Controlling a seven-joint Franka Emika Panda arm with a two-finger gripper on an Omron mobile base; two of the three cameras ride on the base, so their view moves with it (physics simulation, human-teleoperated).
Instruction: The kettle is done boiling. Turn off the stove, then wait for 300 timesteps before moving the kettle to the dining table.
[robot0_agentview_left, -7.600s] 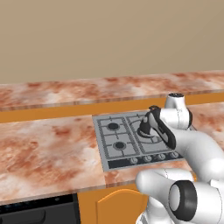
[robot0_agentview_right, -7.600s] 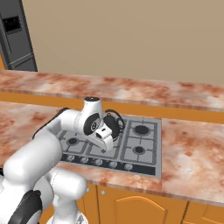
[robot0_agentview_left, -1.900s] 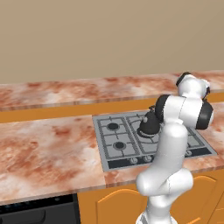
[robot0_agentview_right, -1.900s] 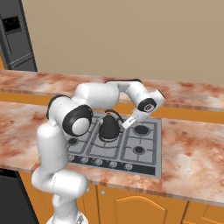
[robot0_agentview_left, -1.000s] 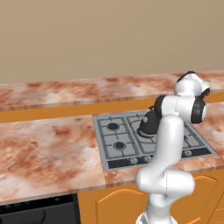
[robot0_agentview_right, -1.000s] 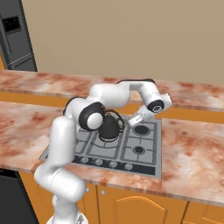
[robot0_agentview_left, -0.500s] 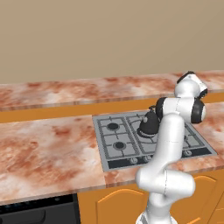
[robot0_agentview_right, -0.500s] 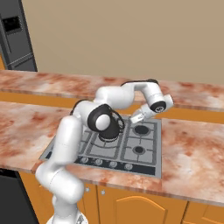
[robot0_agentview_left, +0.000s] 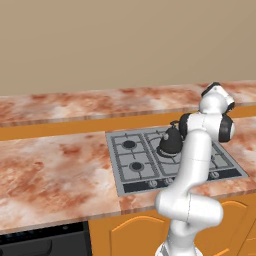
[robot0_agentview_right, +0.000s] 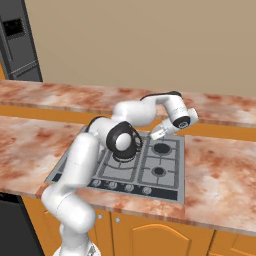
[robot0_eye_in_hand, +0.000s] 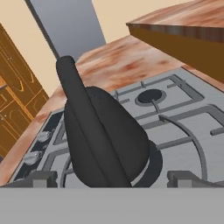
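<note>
Dark fingertips (robot0_eye_in_hand: 43, 178) of the gripper (robot0_eye_in_hand: 114, 180) stand spread wide, one on each side of the black kettle (robot0_eye_in_hand: 103, 142), gripping nothing. The kettle sits on a burner grate of the grey stove (robot0_agentview_left: 145, 165). No legible writing appears on either.

The kettle (robot0_agentview_left: 170, 143) sits on a rear burner of the stove (robot0_agentview_left: 131, 170), with the dining table (robot0_agentview_left: 75, 102) behind
</note>
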